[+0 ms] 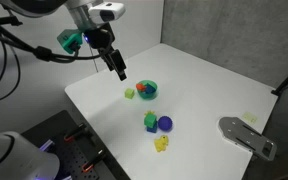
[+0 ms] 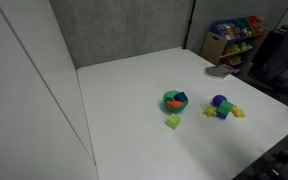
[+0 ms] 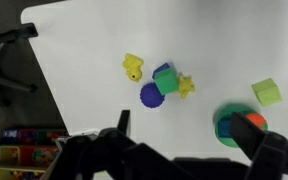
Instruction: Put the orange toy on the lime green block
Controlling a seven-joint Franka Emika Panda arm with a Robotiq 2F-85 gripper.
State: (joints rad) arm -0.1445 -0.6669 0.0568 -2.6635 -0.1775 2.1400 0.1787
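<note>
While jaws gape, orange toy (image 3: 252, 122) in bowl (image 3: 228, 141), far below them

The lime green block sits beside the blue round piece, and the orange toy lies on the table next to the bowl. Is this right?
No. The orange toy lies inside the dark green bowl, not next to it; the wrist view shows it. The lime green block sits beside the bowl, not the blue round piece.

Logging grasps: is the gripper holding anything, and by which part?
Nothing is held. The gripper hangs open and empty; the orange toy lies in the green bowl.
</note>
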